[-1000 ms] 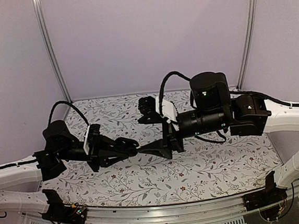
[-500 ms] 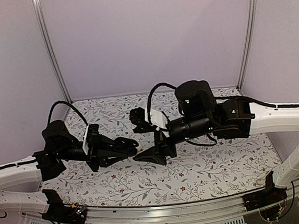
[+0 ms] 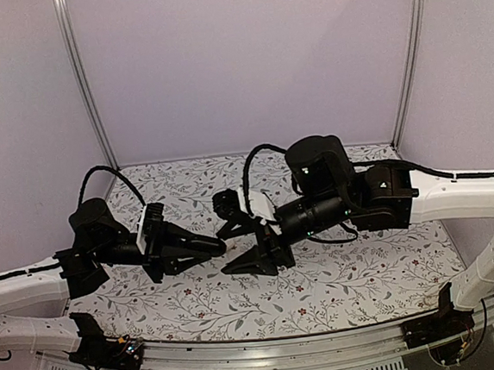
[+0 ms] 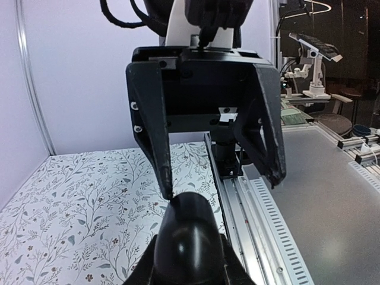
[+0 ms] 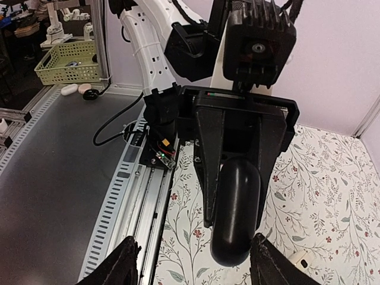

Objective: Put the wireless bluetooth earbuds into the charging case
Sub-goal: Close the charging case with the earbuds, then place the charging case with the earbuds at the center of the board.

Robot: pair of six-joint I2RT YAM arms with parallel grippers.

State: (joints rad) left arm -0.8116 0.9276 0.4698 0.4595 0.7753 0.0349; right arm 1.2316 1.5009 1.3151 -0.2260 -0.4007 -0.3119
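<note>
The left end effector (image 5: pixel 236 205) was closed tight on a black oval case (image 4: pixel 190 237), held above the counter (image 4: pixel 77 202). The right end effector (image 4: pixel 222 185) faced the case's free end, jaws wide apart and holding nothing. An off-centre closing could knock the case loose. The case looked shut, its contents hidden. A small white object, perhaps an earbud, lay on the counter.

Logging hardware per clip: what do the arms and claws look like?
The left arm and right arm share white shells, black joint housings and looping black cables. The left claw and right claw are black, each with two tapering fingers and a black camera block on a white mount behind.
</note>
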